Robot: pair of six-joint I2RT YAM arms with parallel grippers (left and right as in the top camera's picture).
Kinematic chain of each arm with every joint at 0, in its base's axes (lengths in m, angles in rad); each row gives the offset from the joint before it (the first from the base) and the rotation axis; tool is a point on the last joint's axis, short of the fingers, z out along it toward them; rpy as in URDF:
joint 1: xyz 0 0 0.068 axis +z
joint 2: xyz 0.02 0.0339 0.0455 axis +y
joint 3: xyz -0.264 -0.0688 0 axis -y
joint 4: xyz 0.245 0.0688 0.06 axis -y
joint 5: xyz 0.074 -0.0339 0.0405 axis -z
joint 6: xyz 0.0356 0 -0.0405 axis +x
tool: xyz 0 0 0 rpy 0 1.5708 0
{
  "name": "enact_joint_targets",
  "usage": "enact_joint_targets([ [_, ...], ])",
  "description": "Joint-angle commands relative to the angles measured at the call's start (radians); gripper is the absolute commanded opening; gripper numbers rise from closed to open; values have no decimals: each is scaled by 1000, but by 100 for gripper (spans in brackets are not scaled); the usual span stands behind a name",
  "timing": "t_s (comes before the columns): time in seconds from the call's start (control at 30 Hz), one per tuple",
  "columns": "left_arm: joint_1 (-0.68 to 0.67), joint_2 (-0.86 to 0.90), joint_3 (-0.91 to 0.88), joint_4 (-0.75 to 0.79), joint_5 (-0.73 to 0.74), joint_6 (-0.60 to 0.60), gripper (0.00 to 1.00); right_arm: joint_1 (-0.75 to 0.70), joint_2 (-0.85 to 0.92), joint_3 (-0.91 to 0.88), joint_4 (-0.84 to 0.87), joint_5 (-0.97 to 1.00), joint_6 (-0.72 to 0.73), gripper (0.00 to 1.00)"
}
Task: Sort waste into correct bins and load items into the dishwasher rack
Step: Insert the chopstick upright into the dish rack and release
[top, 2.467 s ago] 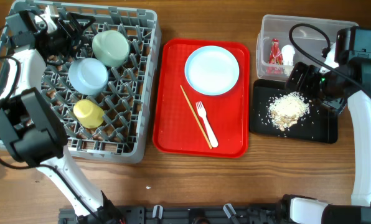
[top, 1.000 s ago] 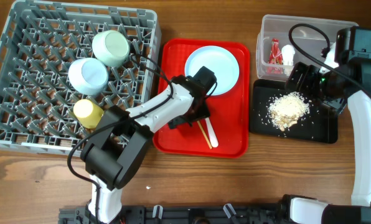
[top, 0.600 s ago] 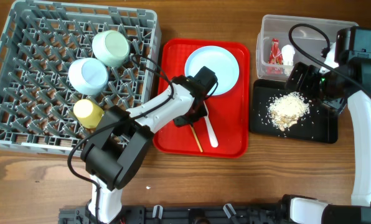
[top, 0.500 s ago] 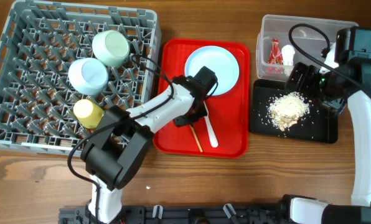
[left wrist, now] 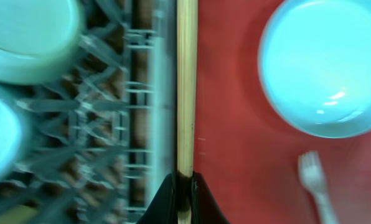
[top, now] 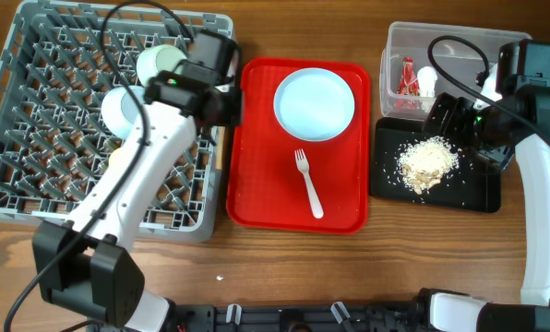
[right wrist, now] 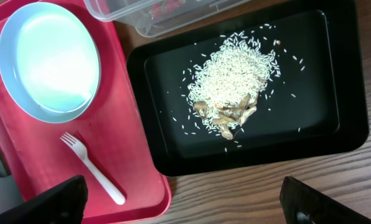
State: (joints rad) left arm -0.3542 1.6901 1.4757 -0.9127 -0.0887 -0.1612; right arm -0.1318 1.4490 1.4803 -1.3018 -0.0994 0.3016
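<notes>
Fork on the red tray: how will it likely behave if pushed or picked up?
The fork looks thin white plastic, so probably very light and slightly bendy. Lying flat on the smooth red tray, it would likely slide rather than roll.

Wooden table (top: 284, 267), four things sitting straight on it
Grey rack (top: 35, 111) at 9 o'clock, red tray (top: 257, 184) in the middle, clear tub (top: 390, 55) at 2, black tray (top: 478, 189) at 3.

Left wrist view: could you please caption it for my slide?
Left tool grips chopsticks between rack and red tray.
</notes>
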Motion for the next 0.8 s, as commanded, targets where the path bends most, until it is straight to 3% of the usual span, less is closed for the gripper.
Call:
enact_joint_targets([
  [0.0, 68, -18, 14, 0, -10, 208, 4, -2, 0, -3, -2, 18, -13, 100],
  [0.33, 122, 158, 14, 18, 27, 206, 5, -2, 0, -3, -2, 14, -13, 100],
  [0.37, 122, 167, 14, 18, 27, 206, 11, -2, 0, -3, -2, 14, -13, 100],
  [0.5, 122, 171, 14, 18, 27, 206, 57, -2, 0, -3, -2, 14, -13, 100],
  [0.63, 121, 139, 33, 22, 35, 169, 56, -2, 0, -3, -2, 14, -13, 100],
  [0.77, 89, 21, 68, 26, 188, 92, 56, -2, 0, -3, -1, 14, -12, 100],
])
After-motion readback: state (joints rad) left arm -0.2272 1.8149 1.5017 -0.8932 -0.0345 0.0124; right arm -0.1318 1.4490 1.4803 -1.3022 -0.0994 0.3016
